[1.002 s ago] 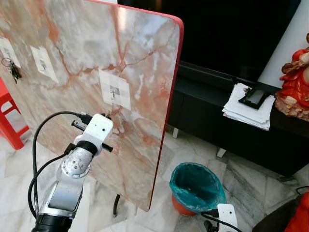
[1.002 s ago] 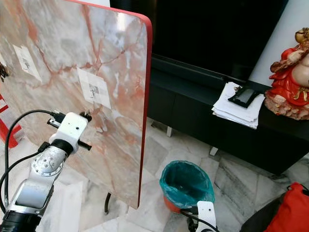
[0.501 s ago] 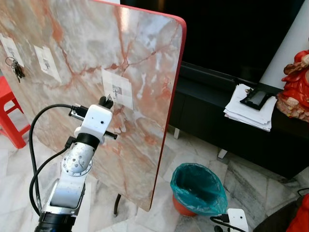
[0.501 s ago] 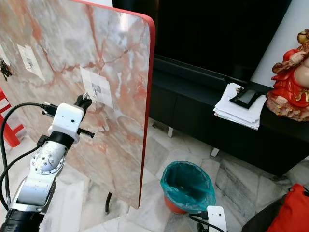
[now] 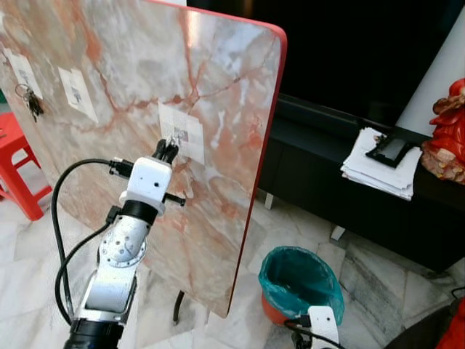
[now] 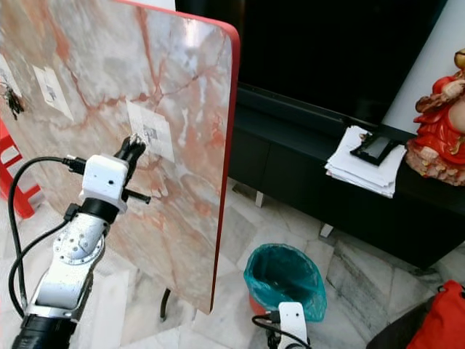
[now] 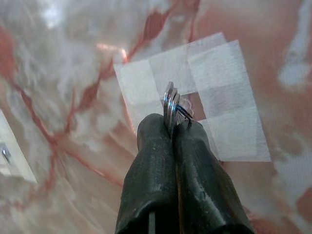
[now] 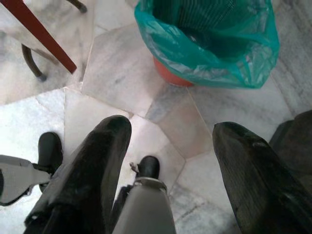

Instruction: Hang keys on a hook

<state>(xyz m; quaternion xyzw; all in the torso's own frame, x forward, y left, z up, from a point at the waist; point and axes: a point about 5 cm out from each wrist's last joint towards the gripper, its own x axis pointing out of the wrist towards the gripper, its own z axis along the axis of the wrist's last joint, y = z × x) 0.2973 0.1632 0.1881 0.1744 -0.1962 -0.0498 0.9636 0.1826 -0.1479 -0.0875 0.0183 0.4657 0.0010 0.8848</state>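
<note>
Upright at left and centre: a marble board (image 5: pixel 145 94) with a red edge, standing on a dark leg over the pale tiled floor (image 5: pixel 29 269). Behind it, far right: a dark cabinet (image 5: pixel 363 211) carrying a stack of papers (image 5: pixel 378 171) with a black device (image 5: pixel 392 149) on top, and beside them a red figurine (image 5: pixel 447 131). Near right on the floor: a bin (image 5: pixel 301 287) lined with a teal bag. At far left edge: a red stool (image 5: pixel 18 167).

On the board: three white tape patches, each with a small hook. Middle-right patch (image 5: pixel 183 132) just beyond the raised left gripper (image 5: pixel 166 151). Another patch (image 5: pixel 76 93) further left. At the leftmost one, a key bunch (image 5: pixel 29 102) already hanging.

Left gripper (image 7: pixel 175 127) pressed closed, pinching the keys (image 7: pixel 171 105) between the fingertips; thin metal blades sticking out past the tips, right against the hook (image 7: pixel 185 108) in the middle of the tape patch. Cannot tell if the keys are on the hook or only touching it.

Right gripper (image 8: pixel 170 141) hanging low near the bin, fingers spread wide apart, nothing between them.
</note>
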